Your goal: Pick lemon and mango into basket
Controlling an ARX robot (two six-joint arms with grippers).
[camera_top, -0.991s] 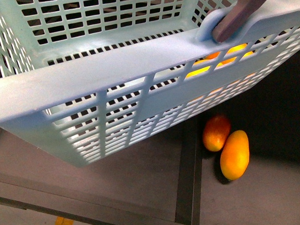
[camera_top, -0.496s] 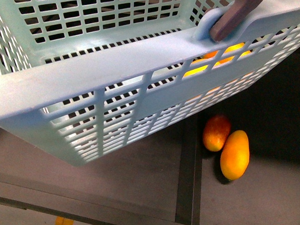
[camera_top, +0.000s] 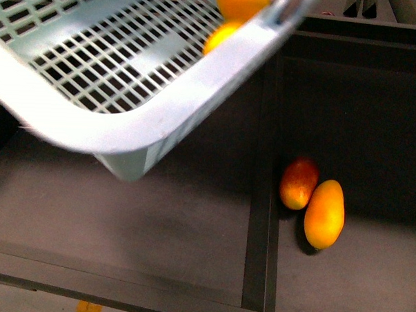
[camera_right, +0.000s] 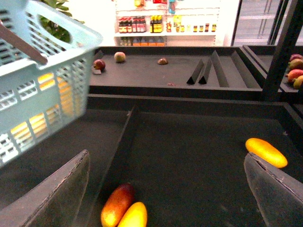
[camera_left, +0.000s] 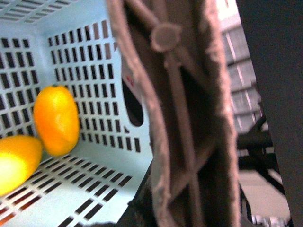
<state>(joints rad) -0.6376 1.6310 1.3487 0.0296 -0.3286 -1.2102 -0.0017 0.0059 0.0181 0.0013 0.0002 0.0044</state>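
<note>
Inside blurred basket [camera_top: 126,125] (cropped): lemon [camera_left: 56,119].

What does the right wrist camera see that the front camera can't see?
Only the right wrist view shows a lone yellow-orange fruit far across the dark bin, three small round fruits on the shelf behind, and store shelves with bottles. The right end effector is open there.

The front view looks down through the basket's open top to the fruit inside.

Both show the teal basket and the pair of mangoes touching beside the divider.
</note>
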